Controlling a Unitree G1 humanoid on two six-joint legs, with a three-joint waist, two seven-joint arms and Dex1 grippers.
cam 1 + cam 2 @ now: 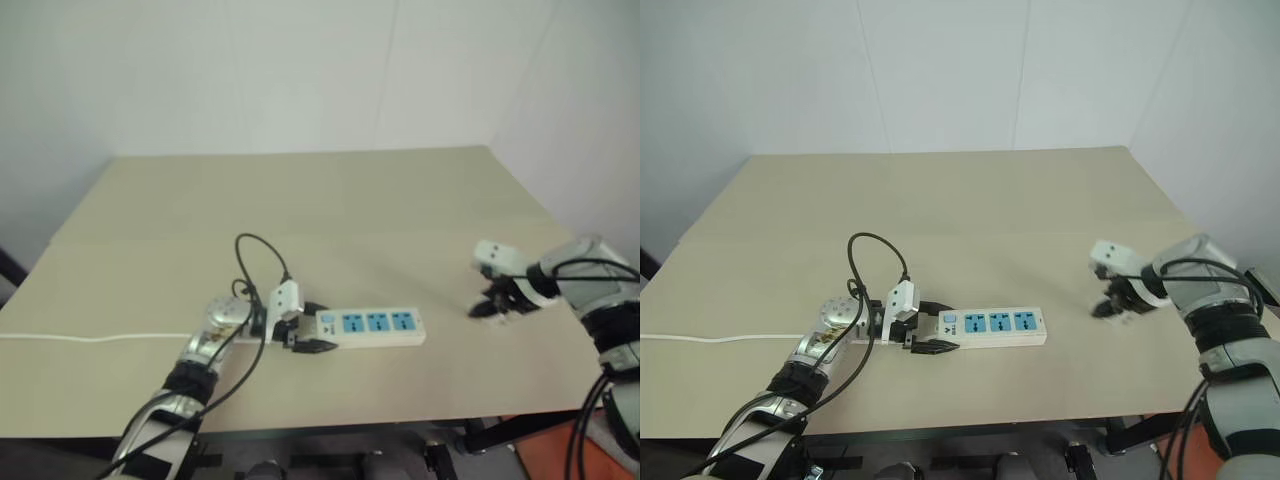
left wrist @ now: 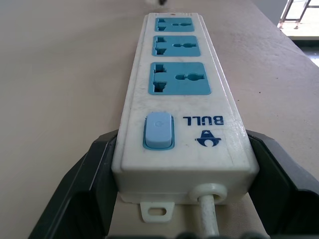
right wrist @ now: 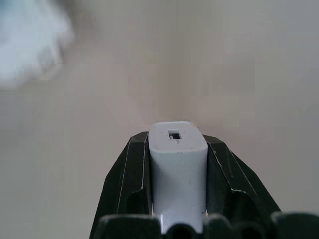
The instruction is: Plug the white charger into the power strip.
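Note:
The power strip (image 1: 375,326) lies flat on the table near its front edge, its three blue sockets facing up. My left gripper (image 1: 305,335) is shut on the strip's switch end, one black finger (image 2: 94,174) on each long side, where the cord leaves it. The white charger (image 3: 178,164) sits upright between the fingers of my right gripper (image 1: 490,308), which is shut on it. That gripper hangs just above the table, off to the right of the strip and apart from it. The charger's prongs are hidden.
The strip's thin white cord (image 1: 90,338) runs left along the tan table (image 1: 300,200) to its left edge. The table's front edge passes just below both arms. White walls stand behind and to the right.

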